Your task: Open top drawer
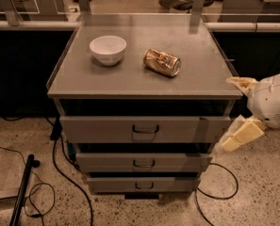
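Note:
The top drawer (102,129) is the widest grey front on the cabinet, just under the top slab, with a small dark loop handle (145,129) at its centre. A dark gap shows above its front panel. My gripper (231,112) is at the right of the cabinet, level with the top drawer's right end. Its two cream fingers (239,136) are spread wide apart and hold nothing. The gripper is well to the right of the handle and does not touch it.
A white bowl (108,49) and a gold can (162,62) lying on its side rest on the cabinet top (196,79). Two narrower drawers (106,163) sit below. Cables (64,173) and a dark pole (21,192) lie on the speckled floor.

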Motion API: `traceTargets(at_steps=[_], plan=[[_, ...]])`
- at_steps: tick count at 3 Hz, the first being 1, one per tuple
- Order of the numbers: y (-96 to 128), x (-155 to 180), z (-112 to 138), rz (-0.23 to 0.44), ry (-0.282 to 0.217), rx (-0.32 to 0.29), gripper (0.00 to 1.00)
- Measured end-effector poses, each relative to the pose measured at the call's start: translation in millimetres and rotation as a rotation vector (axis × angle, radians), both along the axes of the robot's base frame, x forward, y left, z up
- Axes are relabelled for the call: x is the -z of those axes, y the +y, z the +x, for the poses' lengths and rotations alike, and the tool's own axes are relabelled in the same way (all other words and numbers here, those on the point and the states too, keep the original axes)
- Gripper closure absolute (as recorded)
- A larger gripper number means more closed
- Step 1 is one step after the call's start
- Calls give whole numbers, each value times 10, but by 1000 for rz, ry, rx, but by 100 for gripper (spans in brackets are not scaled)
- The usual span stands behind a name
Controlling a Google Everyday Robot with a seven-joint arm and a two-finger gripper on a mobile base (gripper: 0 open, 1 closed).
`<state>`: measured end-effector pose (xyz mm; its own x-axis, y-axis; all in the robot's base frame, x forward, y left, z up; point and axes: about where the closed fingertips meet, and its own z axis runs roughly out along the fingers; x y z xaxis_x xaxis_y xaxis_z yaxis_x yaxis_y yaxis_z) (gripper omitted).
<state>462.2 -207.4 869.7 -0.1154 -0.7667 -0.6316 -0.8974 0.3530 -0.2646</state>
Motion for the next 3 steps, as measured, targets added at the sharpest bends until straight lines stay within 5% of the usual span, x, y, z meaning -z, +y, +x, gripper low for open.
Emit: traceTargets(at_steps=[2,3], plan=[[10,777,96,-35,95,-1,0],[44,1007,153,-49,93,-13,0]])
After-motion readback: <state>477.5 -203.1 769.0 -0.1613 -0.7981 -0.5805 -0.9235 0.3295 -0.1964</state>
